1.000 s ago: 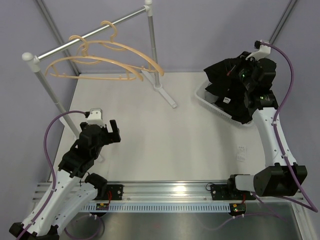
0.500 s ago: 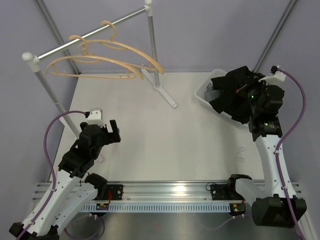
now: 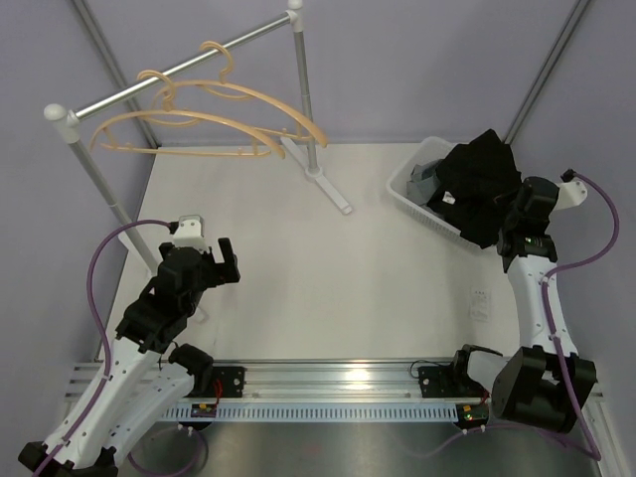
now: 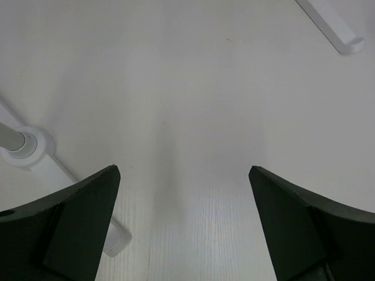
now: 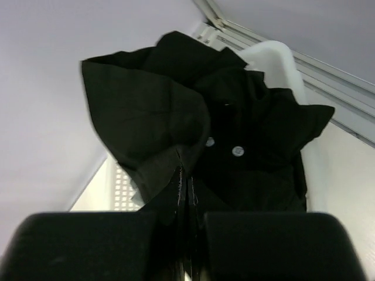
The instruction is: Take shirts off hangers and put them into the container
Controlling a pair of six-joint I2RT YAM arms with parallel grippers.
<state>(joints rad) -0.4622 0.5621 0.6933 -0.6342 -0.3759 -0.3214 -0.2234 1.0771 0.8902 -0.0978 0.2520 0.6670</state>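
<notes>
The black shirt (image 3: 481, 175) lies crumpled, draped over the white basket (image 3: 399, 191).

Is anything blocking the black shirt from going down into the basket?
Only the right gripper's hold does. The black shirt, pinched in the right gripper's shut jaws, lies bunched over the basket, with only the grey shirt showing inside it.

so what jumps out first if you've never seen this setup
The black shirt heaped over the white basket at far right, a fold pinched in the shut right gripper. Two bare plastic hangers hang on the rail at far left, and the left gripper hangs open above the table.
</notes>
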